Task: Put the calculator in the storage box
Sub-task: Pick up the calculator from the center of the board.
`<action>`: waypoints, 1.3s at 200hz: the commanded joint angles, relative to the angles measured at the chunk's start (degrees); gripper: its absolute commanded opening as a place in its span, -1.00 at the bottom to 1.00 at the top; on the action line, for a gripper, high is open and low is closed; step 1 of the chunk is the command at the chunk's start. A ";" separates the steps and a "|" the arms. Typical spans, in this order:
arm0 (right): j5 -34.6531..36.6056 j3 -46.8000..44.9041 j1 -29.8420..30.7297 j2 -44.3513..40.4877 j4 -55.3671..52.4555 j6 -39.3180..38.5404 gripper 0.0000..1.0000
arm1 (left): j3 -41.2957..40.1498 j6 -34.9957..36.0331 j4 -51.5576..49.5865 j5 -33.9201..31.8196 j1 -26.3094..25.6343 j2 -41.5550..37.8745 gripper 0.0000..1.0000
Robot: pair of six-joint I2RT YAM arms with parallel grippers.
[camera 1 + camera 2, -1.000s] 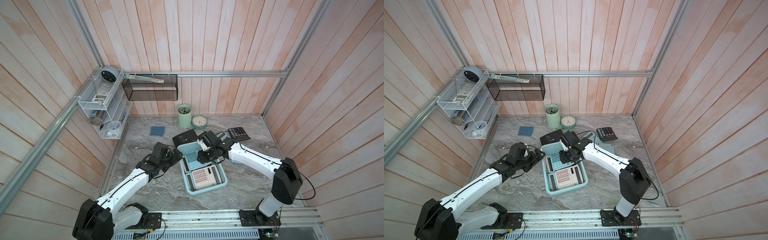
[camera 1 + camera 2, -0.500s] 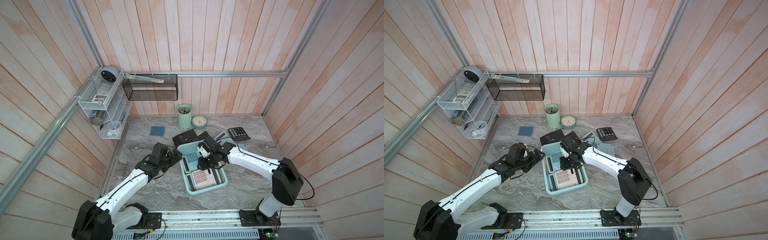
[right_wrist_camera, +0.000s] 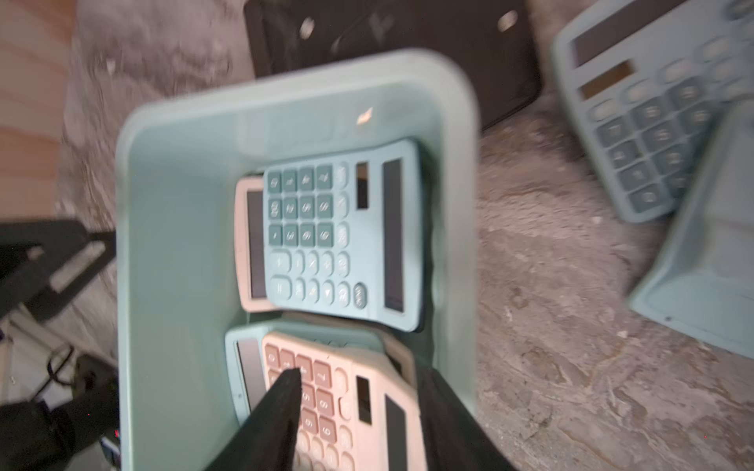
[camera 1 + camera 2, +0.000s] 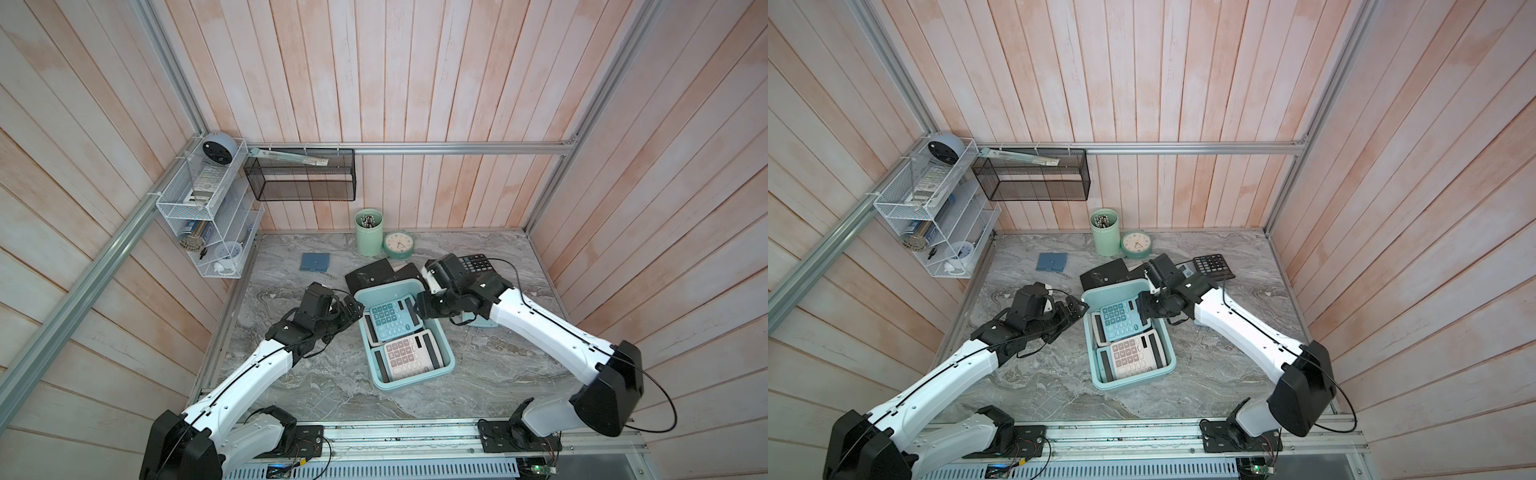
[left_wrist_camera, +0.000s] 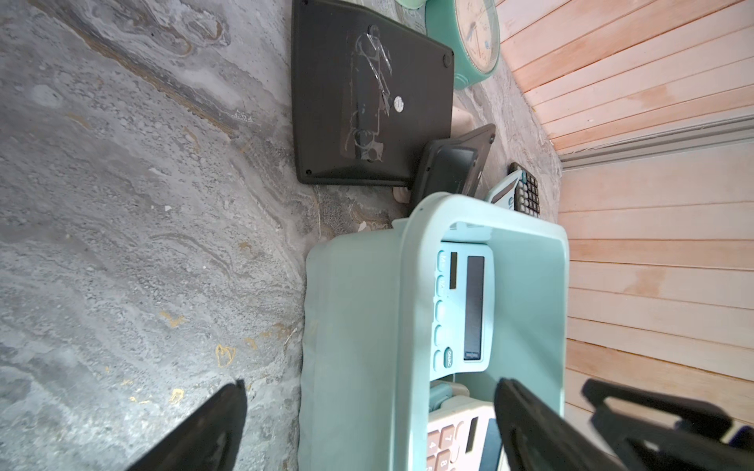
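Because the teal calculator (image 4: 390, 320) already lies keys-up inside the storage box (image 4: 415, 380), in the half nearer the top of the frame in both top views, I judge the carrying done, and my right pincer (image 4: 420, 309) has nothing to grip: it hangs at the box's right rim with jaws partly apart and empty. My left pincer (image 4: 353, 309) stands at the box's upper-left corner, jaws wide, straddling the side wall without squeezing it; I read that as a guard that keeps the light tub from sliding on the counter (image 4: 332, 386). The teal calculator rests not on the box floor but on a cream calculator (image 3: 249, 244), and toward the bottom of the frame a pink calculator (image 4: 409, 356) tops a second pile. From above, each pile reads as one machine with a dark strip beside it; my right wrist view, though smeared, shows those strips are the display ends of calculators underneath, and also a further blue calculator (image 3: 653, 134) beside a flat aqua object (image 3: 714, 265), which my forearm (image 4: 540, 328) mostly hides from above. My left wrist view alone shows one finger (image 5: 208, 428) outside the wall and its partner inside. The top views place both pincers against the box at once.
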 commanded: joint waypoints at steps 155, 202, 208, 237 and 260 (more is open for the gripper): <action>-24.51 -16.77 -49.88 22.09 50.82 23.00 0.33 | -3.30 -0.51 0.85 -4.71 -0.18 -9.85 1.00; -29.75 -13.74 -51.84 32.94 63.30 31.35 0.20 | -4.97 -1.76 2.41 -4.44 -0.20 -10.66 1.00; -30.07 -13.56 -51.97 33.39 63.91 31.80 0.19 | -5.00 -1.86 2.41 -4.49 -0.20 -10.75 1.00; -30.78 -13.03 -52.02 33.31 64.87 32.88 0.16 | -4.92 -1.83 1.75 -4.89 -0.14 -11.28 1.00; -28.31 -14.68 -52.01 29.07 63.14 31.30 0.20 | -5.07 -2.11 1.58 -5.11 -0.19 -11.58 1.00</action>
